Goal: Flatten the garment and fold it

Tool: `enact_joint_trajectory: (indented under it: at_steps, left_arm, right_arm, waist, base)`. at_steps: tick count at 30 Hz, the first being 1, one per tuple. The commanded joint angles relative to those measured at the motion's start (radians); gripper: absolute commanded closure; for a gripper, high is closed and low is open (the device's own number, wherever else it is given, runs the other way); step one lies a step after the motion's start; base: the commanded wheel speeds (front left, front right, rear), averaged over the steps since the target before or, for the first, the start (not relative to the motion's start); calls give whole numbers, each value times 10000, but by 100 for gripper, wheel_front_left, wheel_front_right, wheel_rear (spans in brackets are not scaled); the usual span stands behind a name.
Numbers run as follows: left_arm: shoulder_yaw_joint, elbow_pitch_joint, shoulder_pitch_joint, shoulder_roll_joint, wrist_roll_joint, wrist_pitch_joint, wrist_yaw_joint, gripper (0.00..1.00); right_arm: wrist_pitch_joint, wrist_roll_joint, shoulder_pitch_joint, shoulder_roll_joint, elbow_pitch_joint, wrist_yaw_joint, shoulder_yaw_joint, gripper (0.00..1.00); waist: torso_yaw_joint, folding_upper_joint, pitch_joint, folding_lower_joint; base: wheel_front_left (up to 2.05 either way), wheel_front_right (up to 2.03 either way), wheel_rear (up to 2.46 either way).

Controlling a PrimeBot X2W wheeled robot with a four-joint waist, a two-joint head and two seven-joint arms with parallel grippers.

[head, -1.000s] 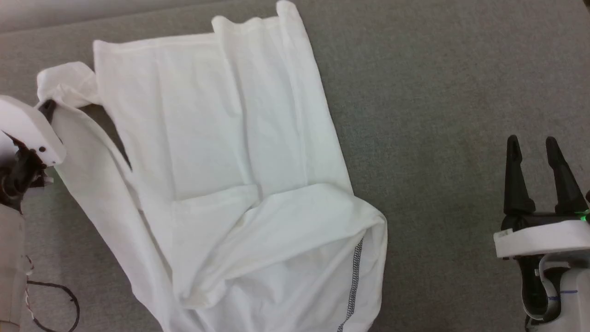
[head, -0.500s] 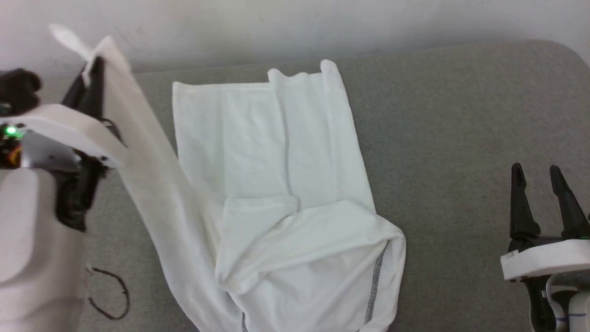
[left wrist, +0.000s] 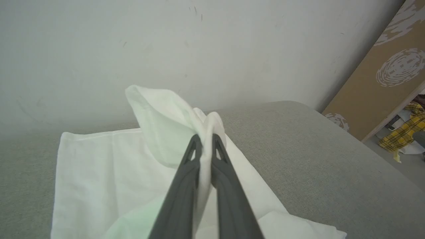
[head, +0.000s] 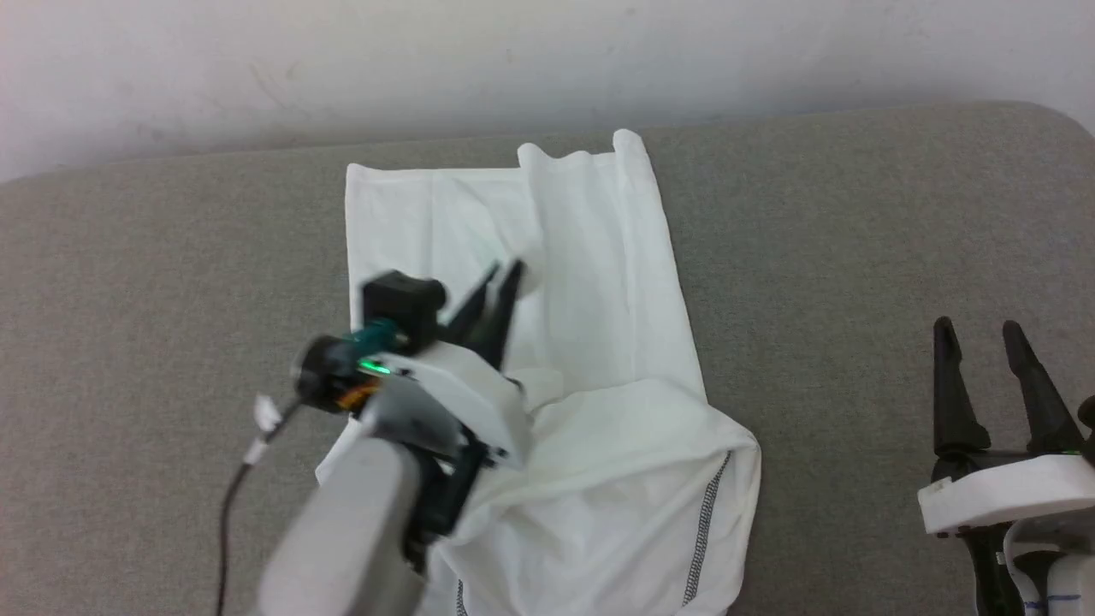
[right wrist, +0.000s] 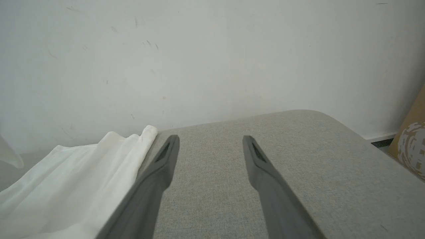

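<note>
White shirt (head: 599, 257) lies on the grey cushion (head: 855, 257), long axis running from the robot toward the wall (head: 547, 60). And the left gripper (head: 505, 272), jaws clamped on a lifted fold, hangs over the shirt's middle, the nearer arm by far; the right gripper (head: 978, 329), jaws apart, sits well off its right edge.

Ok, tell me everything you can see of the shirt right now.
The garment is a thin, smooth white shirt with dark zigzag stitching along a seam at its near right. It lies on the grey padded surface, far part flat, near part rumpled in layers. The left gripper is shut on a fold of it, held up over the flat part. The open right gripper stands apart from it.
</note>
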State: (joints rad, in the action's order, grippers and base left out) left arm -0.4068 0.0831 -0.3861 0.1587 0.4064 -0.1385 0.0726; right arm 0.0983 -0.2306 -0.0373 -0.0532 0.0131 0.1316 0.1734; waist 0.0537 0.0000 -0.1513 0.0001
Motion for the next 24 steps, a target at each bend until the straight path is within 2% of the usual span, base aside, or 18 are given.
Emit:
enact_joint_trajectory:
  at_steps: [1, 5, 11, 12, 13, 19, 24]
  left_arm:
    - [-206, 131, 130, -191, -153, 105, 73, 100]
    - [-1112, 920, 26, -718, -571, 292, 227, 100]
    - [-2457, 2374, -181, -969, -1223, 265, 299, 100]
    - [-2694, 2565, -149, -988, -1221, 187, 173, 67]
    - [-2878, 2693, -113, -1006, -1184, 175, 63, 0]
    - [-3676, 2757, 20, -1054, -1084, 465, -378, 0]
    - [-3326, 1906, -148, -929, -902, 1021, -302, 0]
  right_arm:
    - [-10, -67, 99, 30, -6, -9, -65, 0]
    - [-26, -114, 64, 30, -47, -9, -233, 0]
    - [4, -188, 5, 30, -161, -9, -390, 0]
    - [7, -198, -1, 30, -179, -9, -392, 0]
    - [13, -200, -4, 30, -196, -9, -386, 0]
    - [5, -176, -8, 30, -357, -9, -328, 0]
    - [-34, -132, -19, 30, -345, -9, -361, 0]
  waist:
    - [95, 0, -93, -1]
    - [229, 0, -250, -1]
    - [400, 0, -407, -1]
    - [411, 0, -423, -1]
    - [411, 0, -434, -1]
    - [225, 0, -281, -1]
    - [3, 0, 18, -1]
  base:
    - [0, 0, 0]
    - [0, 0, 0]
    - [0, 0, 0]
    - [0, 0, 0]
    - [0, 0, 0]
    - [0, 0, 0]
    - [0, 0, 0]
